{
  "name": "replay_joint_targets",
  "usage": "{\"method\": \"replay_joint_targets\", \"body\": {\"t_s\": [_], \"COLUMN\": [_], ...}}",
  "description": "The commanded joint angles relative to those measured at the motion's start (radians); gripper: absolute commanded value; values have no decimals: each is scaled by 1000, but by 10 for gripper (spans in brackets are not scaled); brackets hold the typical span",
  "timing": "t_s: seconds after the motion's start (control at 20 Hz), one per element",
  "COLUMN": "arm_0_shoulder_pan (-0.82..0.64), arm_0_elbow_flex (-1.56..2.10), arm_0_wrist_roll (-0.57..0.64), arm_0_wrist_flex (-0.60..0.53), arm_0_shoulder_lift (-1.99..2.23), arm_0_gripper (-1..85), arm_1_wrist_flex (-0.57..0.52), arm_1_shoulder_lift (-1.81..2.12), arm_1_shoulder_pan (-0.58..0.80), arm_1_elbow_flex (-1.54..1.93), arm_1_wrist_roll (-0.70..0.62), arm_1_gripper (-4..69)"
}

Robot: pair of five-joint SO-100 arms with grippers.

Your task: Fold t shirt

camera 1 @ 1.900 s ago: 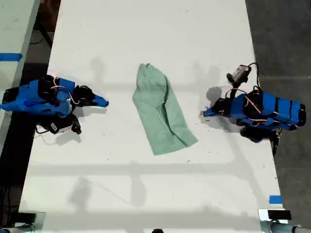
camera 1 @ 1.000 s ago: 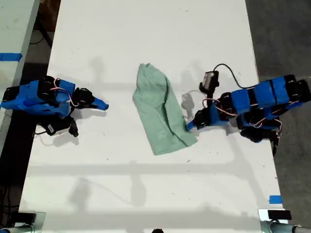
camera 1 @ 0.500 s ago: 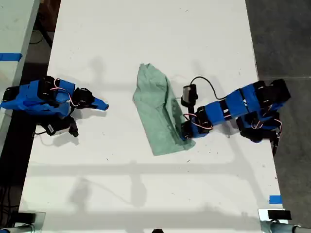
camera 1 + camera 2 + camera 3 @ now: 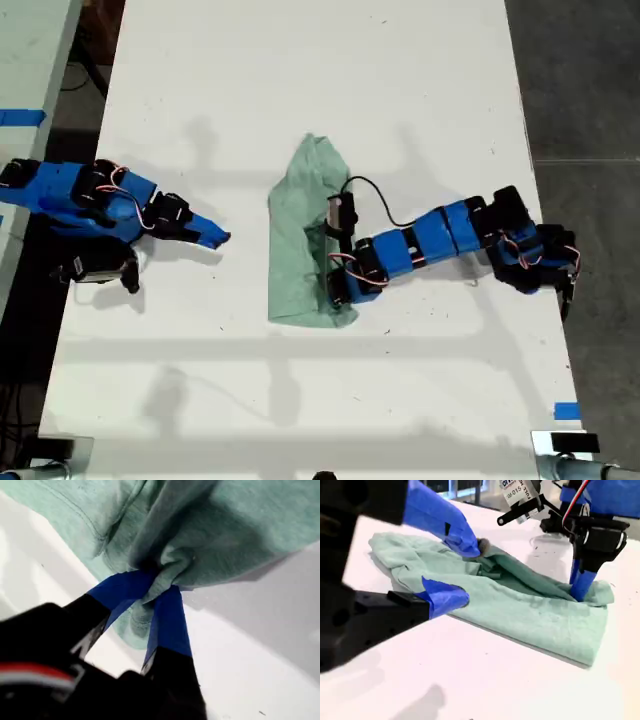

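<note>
My first gripper (image 4: 338, 290) is clenched on a bunched edge of the t shirt (image 4: 300, 235) at mid-table in the exterior view, mid-fold, while my second gripper (image 4: 215, 238) hangs released at that view's left; next comes carrying the edge across and letting go.

t shirt (image 4: 300, 240) between two claws

White table (image 4: 300, 80) under t shirt (image 4: 295, 240)
</note>
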Motion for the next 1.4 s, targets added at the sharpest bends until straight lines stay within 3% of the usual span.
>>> {"method": "replay_joint_targets", "body": {"t_s": [0.0, 0.2, 0.4, 0.65, 0.9, 1.1, 1.15, 1.2, 1.25, 1.35], "arm_0_shoulder_pan": [-40, 140, 215, 201, 224, 199, 193, 184, 176, 173], "arm_0_elbow_flex": [-448, -1104, -1460, -1582, -1569, -1594, -1605, -1618, -1634, -1690], "arm_0_wrist_roll": [80, -25, -81, -94, -279, -307, -302, -299, -298, -275], "arm_0_wrist_flex": [-11, 186, 239, 255, 305, 256, 239, 233, 230, 233], "arm_0_shoulder_lift": [-635, -1511, -1885, -1994, -1910, -1993, -2022, -2054, -2086, -2154], "arm_0_gripper": [144, 164, 162, 162, 158, 170, 143, 41, -1, -1], "arm_1_wrist_flex": [-3, 14, 14, 14, 15, 15, 15, 15, 15, 15], "arm_1_shoulder_lift": [-3, 5, 0, 2, 2, 2, 2, 3, 3, 5], "arm_1_shoulder_pan": [8, 6, 0, -2, -5, -5, -5, -5, -5, -6], "arm_1_elbow_flex": [-54, -51, -49, -51, -51, -52, -54, -54, -55, -55], "arm_1_wrist_roll": [-9, -6, -3, -8, -5, -6, -8, -8, -8, -8], "arm_1_gripper": [22, 22, 22, 22, 22, 22, 22, 22, 22, 22]}}
